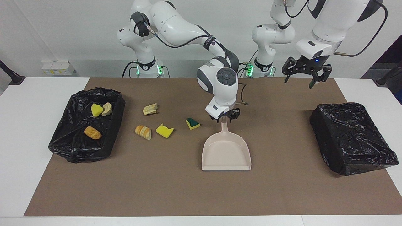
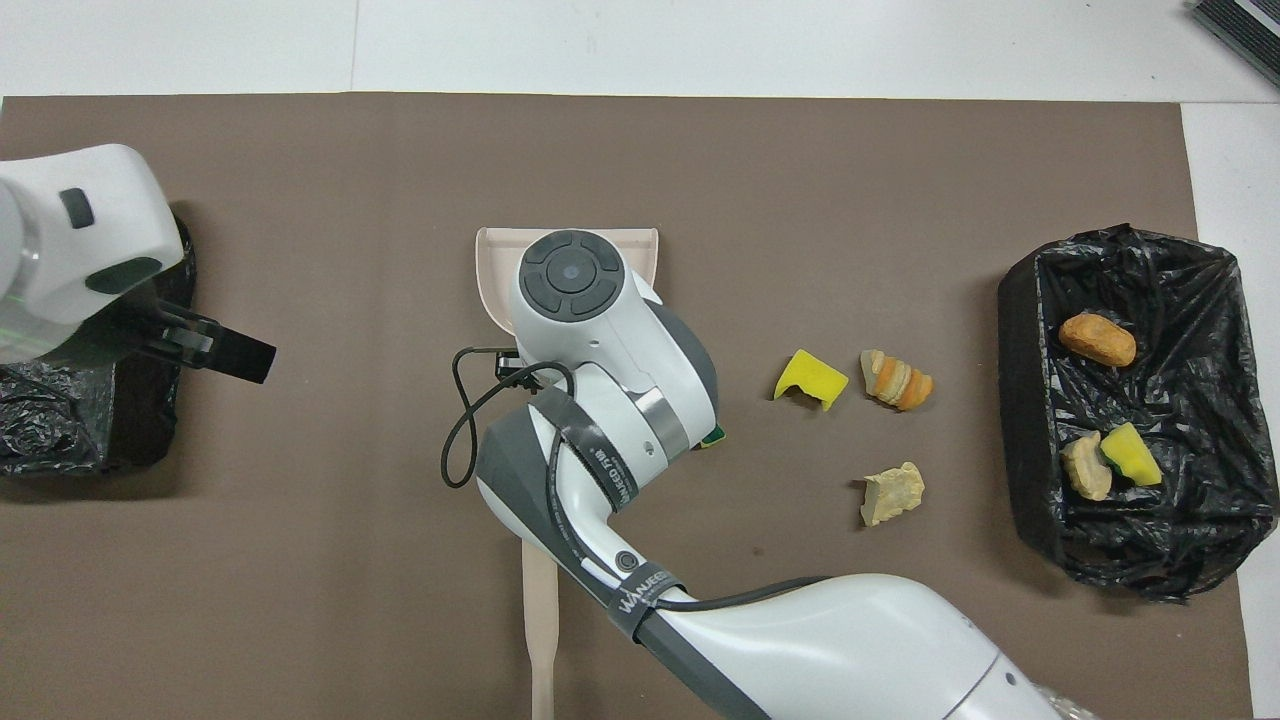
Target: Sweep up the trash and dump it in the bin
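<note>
Several pieces of trash lie on the brown mat: a pale lump (image 1: 150, 109) (image 2: 893, 492), a striped orange-tan lump (image 1: 143, 131) (image 2: 897, 379), a yellow sponge (image 1: 164, 130) (image 2: 812, 379) and a green-backed sponge (image 1: 192, 123). Three more lie in the black-bagged bin (image 1: 67, 138) (image 2: 1020, 400) at the right arm's end: a yellow sponge (image 1: 96, 110), a tan lump (image 1: 107, 108) and an orange lump (image 1: 92, 132). My right gripper (image 1: 225, 118) is opening at the handle of the beige dustpan (image 1: 226, 153) (image 2: 495, 270), which rests flat mid-mat. My left gripper (image 1: 304, 78) (image 2: 235, 350) is moving, open and raised.
A second box (image 1: 351, 138) wrapped in black bag stands at the left arm's end, below the left gripper. A beige stick (image 2: 540, 620) lies nearer to the robots than the dustpan; no black bristles show. White table borders the mat.
</note>
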Motion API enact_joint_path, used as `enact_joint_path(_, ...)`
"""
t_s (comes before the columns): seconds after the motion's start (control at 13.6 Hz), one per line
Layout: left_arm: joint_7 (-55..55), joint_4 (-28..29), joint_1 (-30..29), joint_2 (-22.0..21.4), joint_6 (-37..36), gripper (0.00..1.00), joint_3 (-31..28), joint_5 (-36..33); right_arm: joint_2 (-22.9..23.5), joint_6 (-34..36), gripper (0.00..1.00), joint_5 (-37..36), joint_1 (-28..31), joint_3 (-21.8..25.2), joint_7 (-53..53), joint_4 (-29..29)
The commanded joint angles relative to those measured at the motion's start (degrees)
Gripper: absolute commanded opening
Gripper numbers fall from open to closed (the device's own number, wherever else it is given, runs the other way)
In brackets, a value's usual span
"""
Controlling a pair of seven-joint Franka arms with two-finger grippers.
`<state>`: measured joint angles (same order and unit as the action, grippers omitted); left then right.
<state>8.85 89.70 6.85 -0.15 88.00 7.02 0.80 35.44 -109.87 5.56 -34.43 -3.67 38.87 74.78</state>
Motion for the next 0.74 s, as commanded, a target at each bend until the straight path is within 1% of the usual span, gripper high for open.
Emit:
enact_joint_path(0.0,-0.8,6.9,2.4,-2.4,4.8,1.00,0.1,1.8,-3.3,1.3,1.00,0.3,3.1,-0.3,-3.5,1.0)
enact_joint_path(0.15,-5.7,11.3,3.9,-2.7,10.1,1.00,1.4,3.5,-5.6,3.5,1.00,0.4,5.8,-0.3,-6.9,1.1)
enact_joint_path(0.37,-13.4,15.8,3.9,-2.6,16.3,1.00,6.7,4.2,-8.7,8.3,1.00,0.5,11.6,-0.4,-15.4,1.2)
enact_joint_path(0.51,-16.4,17.4,4.0,-1.2,22.0,1.00,8.6,4.2,-10.0,11.2,1.00,0.6,15.7,-0.4,-17.9,1.2)
enact_joint_path(0.66,-19.6,17.8,4.0,2.2,26.6,1.00,11.7,4.1,-12.5,14.2,1.00,0.6,19.2,-0.4,-22.4,3.3)
